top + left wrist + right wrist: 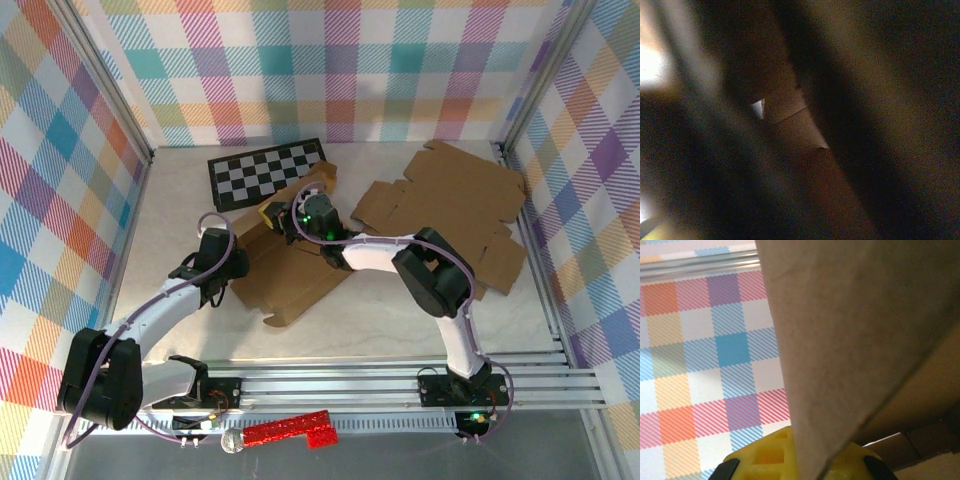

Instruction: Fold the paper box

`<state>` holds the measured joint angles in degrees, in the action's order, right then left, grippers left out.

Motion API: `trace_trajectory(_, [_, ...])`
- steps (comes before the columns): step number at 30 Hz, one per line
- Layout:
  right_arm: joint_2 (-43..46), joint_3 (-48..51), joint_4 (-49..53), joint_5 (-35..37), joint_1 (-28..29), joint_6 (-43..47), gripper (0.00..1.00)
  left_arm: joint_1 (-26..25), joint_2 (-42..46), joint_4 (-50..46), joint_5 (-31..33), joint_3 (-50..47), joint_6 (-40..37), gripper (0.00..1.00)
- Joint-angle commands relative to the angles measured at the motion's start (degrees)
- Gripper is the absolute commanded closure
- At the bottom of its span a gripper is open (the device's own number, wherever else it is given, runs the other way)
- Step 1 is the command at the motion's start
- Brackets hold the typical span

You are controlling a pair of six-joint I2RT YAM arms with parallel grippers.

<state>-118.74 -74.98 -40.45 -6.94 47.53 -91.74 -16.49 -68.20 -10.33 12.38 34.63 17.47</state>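
Note:
The paper box [298, 285] is brown cardboard, partly folded, lying left of the table's middle. My right gripper [272, 215] reaches across to its far left corner and is shut on a raised flap. In the right wrist view that flap [850, 340] rises edge-on between the yellow fingers [765, 456]. My left gripper [226, 268] sits at the box's left edge, its fingertips hidden under the arm and cardboard. The left wrist view is dark and blurred, with cardboard [790, 125] very close to the lens, and the jaws cannot be made out.
A second flat cardboard blank [445, 205] lies at the back right. A checkerboard sheet [268, 172] lies behind the box. A red glittery object [288, 430] rests on the front rail. Plaid walls enclose the table on three sides.

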Motion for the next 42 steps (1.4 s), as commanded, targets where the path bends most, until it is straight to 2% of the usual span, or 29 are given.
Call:
trace_trajectory(1, [2.33,0.83,14.08,1.84,1.60,-2.15,1.00,-0.30,-0.51,2.38,2.32,2.36,-1.24,0.50])
trace_trajectory(7, [1.25,-1.96,19.96,1.93,1.52,-2.60,1.00,-0.21,-2.12,3.28,1.73,3.05,-3.65,0.49])
trace_trajectory(16, [-1.45,-2.89,18.76,2.28,1.16,-5.53,1.00,0.76,-6.57,2.63,1.30,5.36,-0.34,0.54])
trace_trajectory(19, [-1.89,-3.37,19.58,2.62,1.16,-6.86,1.00,0.93,-7.66,3.22,1.83,5.40,1.65,0.63])
trace_trajectory(22, [-2.17,-3.38,19.07,3.53,1.16,-8.39,1.00,1.02,-8.34,3.82,2.35,5.45,3.67,0.81])
trace_trajectory(24, [-2.52,-3.58,18.74,3.77,1.08,-8.97,1.00,1.11,-8.35,4.75,2.56,5.20,4.64,0.85])
trace_trajectory(26, [-2.81,-3.96,18.65,3.85,1.08,-9.37,1.00,1.11,-8.56,5.77,2.11,5.07,5.08,0.84])
trace_trajectory(30, [-3.72,-4.46,18.71,3.61,1.08,-10.08,1.00,1.11,-10.61,6.52,0.08,5.89,5.14,0.68])
trace_trajectory(31, [-3.91,-4.39,18.74,3.65,1.08,-10.21,1.00,1.11,-11.38,6.22,-0.14,6.33,5.38,0.67])
trace_trajectory(42, [-6.15,-1.52,12.41,4.37,1.08,-11.09,1.00,1.90,-16.15,6.64,0.92,8.07,7.49,0.65])
